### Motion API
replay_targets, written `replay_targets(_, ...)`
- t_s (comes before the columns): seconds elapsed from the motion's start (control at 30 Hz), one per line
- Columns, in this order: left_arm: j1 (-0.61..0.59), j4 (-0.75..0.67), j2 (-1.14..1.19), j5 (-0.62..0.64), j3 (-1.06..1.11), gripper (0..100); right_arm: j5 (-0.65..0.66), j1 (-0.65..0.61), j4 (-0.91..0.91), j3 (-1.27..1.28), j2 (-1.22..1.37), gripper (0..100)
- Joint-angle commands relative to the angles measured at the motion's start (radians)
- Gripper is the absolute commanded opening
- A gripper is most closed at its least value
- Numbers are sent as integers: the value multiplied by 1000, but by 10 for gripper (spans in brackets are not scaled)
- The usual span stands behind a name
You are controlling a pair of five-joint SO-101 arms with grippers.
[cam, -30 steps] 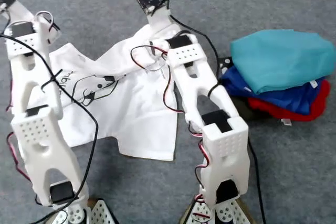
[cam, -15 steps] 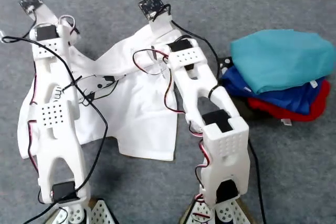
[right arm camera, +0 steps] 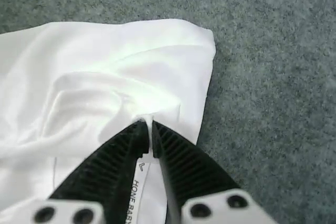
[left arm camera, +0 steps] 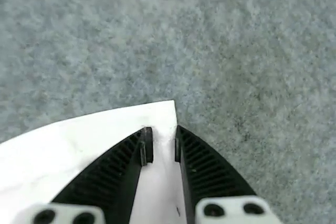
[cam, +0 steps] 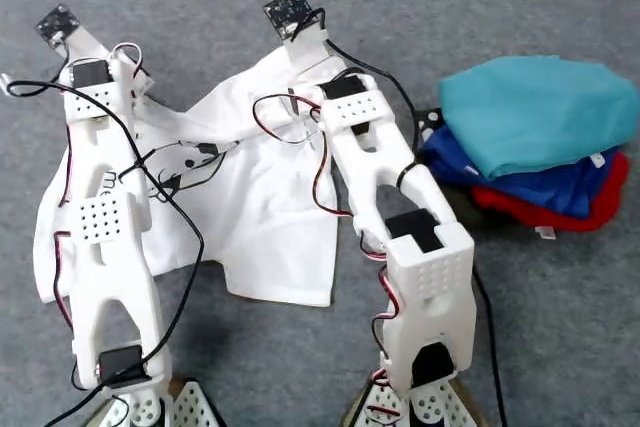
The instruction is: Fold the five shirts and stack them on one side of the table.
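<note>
Clearly the fifth fold is in hand: the white shirt (cam: 270, 207) lies spread and rumpled on the grey tabletop (cam: 560, 327) under both arms. The left pincer (left arm camera: 161, 142) is closing on a corner of the cloth, and the right pincer (right arm camera: 148, 129) is clenched on a bunched fold by the neck label. Next, I judge, both held edges should travel across the shirt together, kept taut and level. Well to the side, the pile holds four folded shirts: the teal shirt (cam: 540, 112) on the blue shirt (cam: 520, 185) on the red shirt (cam: 590, 205) on a dark shirt.
</note>
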Motion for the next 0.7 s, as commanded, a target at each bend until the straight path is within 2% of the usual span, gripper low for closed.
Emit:
replay_targets(0.0,-17,-23,-24,15,-8,85,9,16,-20,-2,-13,2)
replay_targets(0.13,-17,-17,-24,12,-3,73,9,16,-18,-2,-13,2)
replay_targets(0.23,-17,-15,-24,12,-2,14,43,16,-15,-1,-13,2)
replay_targets(0.57,-25,-9,-33,14,-17,19,49,21,-17,-1,-13,2)
replay_targets(0.67,-38,86,-88,12,-100,19,49,25,-20,-8,-15,2)
